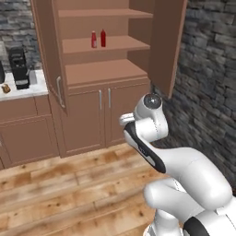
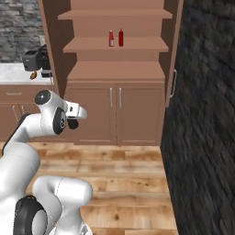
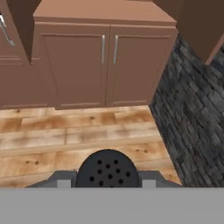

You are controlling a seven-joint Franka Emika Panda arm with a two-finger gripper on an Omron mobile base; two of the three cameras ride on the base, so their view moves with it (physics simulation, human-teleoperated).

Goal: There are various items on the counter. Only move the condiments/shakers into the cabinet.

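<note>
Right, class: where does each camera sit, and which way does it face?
Left base view: behind the arm's left, facing the cabinet; arm rises lower right.
Right base view: behind its right, facing the same cabinet; arm lower left.
Hand view: on the hand, facing the lower doors; gripper grips the black shaker.
Both base views share the shelved red bottle with pale label.

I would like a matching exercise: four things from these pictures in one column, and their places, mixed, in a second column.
Things:
1. red bottle with pale label
2. black shaker
3. coffee machine
4. silver bar handles

Places:
A. on the marble counter
B. on the two lower doors
C. between the gripper fingers
D. on a cabinet shelf

Pairs: 1-D, 2-C, 3-A, 4-B
</note>
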